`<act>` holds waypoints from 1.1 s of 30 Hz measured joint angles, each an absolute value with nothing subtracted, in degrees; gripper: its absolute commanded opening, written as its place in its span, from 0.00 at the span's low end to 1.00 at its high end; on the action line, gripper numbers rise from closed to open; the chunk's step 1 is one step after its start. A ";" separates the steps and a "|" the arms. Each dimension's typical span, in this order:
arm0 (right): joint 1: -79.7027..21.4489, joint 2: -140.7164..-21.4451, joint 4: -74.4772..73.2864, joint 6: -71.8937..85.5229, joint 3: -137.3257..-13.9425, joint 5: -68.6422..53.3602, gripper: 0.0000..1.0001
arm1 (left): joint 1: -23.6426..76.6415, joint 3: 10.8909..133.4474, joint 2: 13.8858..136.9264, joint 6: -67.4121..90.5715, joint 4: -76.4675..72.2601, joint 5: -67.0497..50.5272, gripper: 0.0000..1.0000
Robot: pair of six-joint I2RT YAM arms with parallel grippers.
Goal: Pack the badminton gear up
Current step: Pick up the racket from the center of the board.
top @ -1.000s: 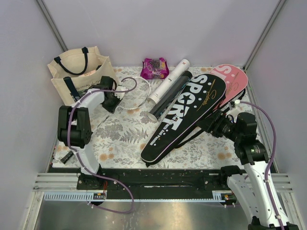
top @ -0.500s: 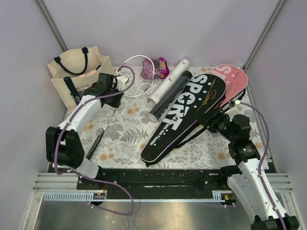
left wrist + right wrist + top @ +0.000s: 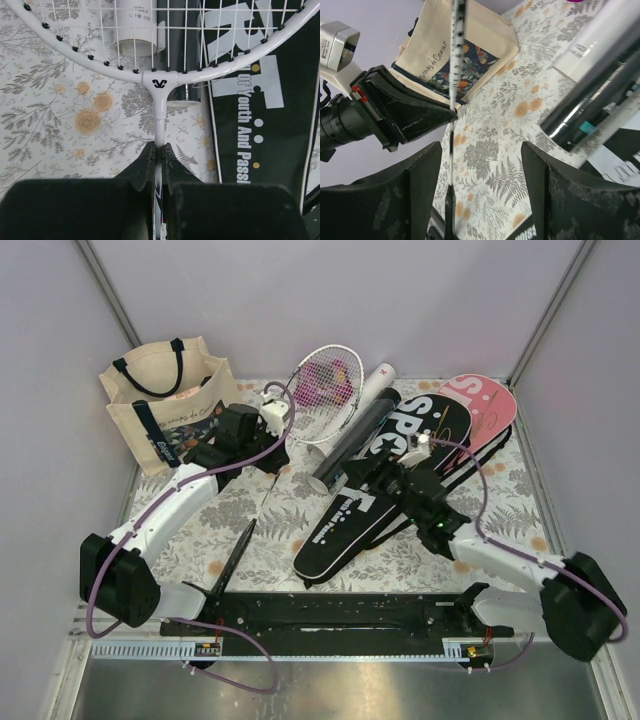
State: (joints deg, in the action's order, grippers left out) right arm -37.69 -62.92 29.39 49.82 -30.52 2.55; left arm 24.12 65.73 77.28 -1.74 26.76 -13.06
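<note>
White racket (image 3: 159,95) pinched, right claw (image 3: 481,160) spread wide

White racket (image 3: 159,95); black cover (image 3: 350,515) — white lettering; pink cover (image 3: 490,405); tablecloth (image 3: 285,532) — grey ferns, orange flowers; cream tote (image 3: 150,368), navy handles.

Table (image 3: 290,530), covered in grey-and-orange floral cloth. At its far left corner stands a cream canvas tote (image 3: 160,400); a purple-pink snack packet (image 3: 325,388) lies at the far edge. Centre to right lie a white tube (image 3: 378,380) beside a black tube (image 3: 362,430), and a black "SPORT" cover (image 3: 345,520) overlapping a pink cover (image 3: 485,405).
</note>
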 measured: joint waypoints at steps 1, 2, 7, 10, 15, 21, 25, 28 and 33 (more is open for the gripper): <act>-39.46 -65.41 31.51 49.10 -31.42 4.45 0.73 | 24.60 65.39 77.23 -0.80 26.22 -13.21 0.00; -41.10 -67.77 33.91 48.38 -32.25 6.24 0.73 | 24.97 64.97 77.23 0.08 25.76 -13.32 0.00; -46.41 -77.21 44.45 45.21 -36.27 12.91 0.73 | 26.15 63.55 77.23 2.79 24.47 -14.02 0.00; -47.42 -81.95 47.59 44.29 -40.16 14.44 0.71 | 26.33 63.55 77.21 3.68 23.83 -15.07 0.00; -47.72 -87.61 46.89 45.34 -46.13 16.08 0.69 | 26.35 63.16 76.58 5.04 22.52 -16.88 0.00; -47.72 -92.05 45.87 47.92 -49.25 16.58 0.67 | 26.46 63.13 75.09 6.68 21.28 -19.44 0.00; -47.72 -93.30 43.27 49.47 -51.40 16.58 0.48 | 26.65 62.22 74.94 8.19 18.96 -21.43 0.00; -47.72 -93.84 43.18 50.46 -52.16 16.64 0.27 | 26.87 61.71 74.87 8.93 17.69 -22.24 0.00; -47.83 -94.04 44.01 56.01 -52.45 17.10 0.00 | 26.83 61.34 74.30 9.06 16.19 -22.76 0.65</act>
